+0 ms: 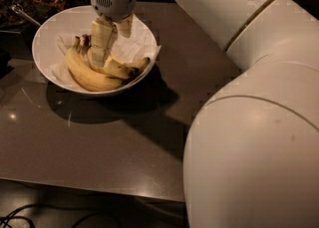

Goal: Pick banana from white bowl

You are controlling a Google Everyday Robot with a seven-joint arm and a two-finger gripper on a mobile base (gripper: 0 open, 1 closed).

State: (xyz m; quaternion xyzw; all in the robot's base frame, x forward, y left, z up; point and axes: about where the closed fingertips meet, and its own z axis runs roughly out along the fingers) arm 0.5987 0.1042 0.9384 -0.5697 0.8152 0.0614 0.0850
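Gripper (105,48) down inside white bowl (50,25), on top of banana (119,67) with dark tip. Longer banana (87,76) just beside it, along bowl's near wall. Crumpled white paper (142,48) lines bowl, overhangs right rim. Bowl on dark tabletop (99,142), far left part. Bulky white arm (249,122) fills right side.

Gripper (110,48) in white bowl (52,25); brownish table (99,145)
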